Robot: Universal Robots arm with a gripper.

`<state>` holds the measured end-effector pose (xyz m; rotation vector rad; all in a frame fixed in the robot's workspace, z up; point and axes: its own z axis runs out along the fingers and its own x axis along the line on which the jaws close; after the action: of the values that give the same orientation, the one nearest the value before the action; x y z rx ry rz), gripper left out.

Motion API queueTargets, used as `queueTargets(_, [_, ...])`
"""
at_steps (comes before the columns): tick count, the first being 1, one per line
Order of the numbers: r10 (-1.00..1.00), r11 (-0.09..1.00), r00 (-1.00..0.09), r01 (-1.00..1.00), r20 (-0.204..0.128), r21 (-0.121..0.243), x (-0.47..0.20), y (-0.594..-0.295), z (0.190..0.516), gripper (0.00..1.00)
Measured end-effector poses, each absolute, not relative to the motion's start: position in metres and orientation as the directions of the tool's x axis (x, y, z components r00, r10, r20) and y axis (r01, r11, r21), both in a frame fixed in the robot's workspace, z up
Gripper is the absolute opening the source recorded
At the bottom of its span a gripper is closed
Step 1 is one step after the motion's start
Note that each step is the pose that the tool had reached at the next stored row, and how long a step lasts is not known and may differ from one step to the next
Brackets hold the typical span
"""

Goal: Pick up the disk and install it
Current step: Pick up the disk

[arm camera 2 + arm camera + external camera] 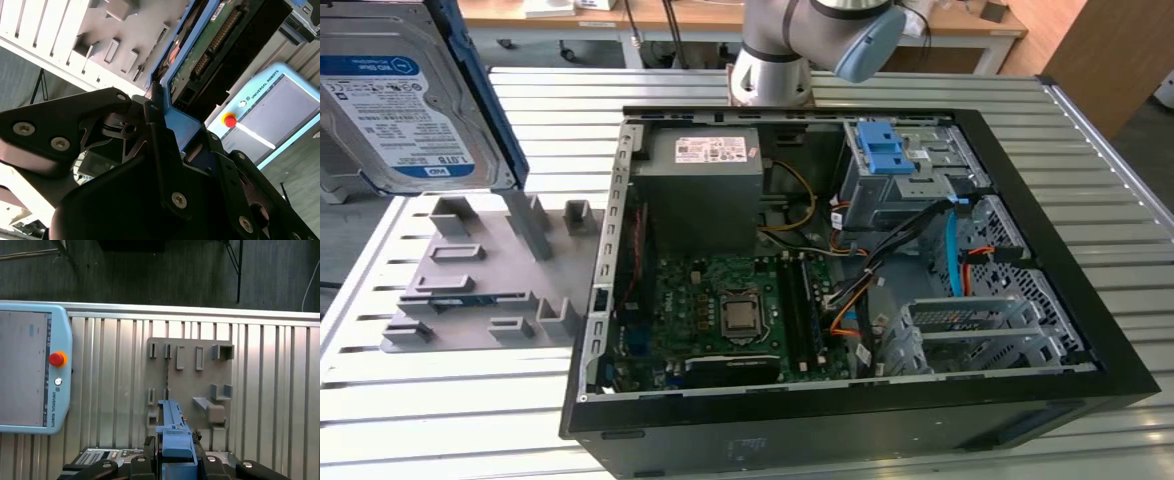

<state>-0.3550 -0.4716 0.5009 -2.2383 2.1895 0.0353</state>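
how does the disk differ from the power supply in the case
Shape: the disk is a flat silver slab edged in blue; the power supply is a plain grey box. Place: the disk is held off the table by the gripper, outside the case at the exterior view's left; the power supply sits inside the case. Both are metal with a white label.
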Motion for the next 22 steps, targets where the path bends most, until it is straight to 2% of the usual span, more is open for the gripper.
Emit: queueTargets(22, [-0.999, -0.022, 0.022, -1.000, -0.023, 0.008, -0.320, -0.472, 0.501, 0.36])
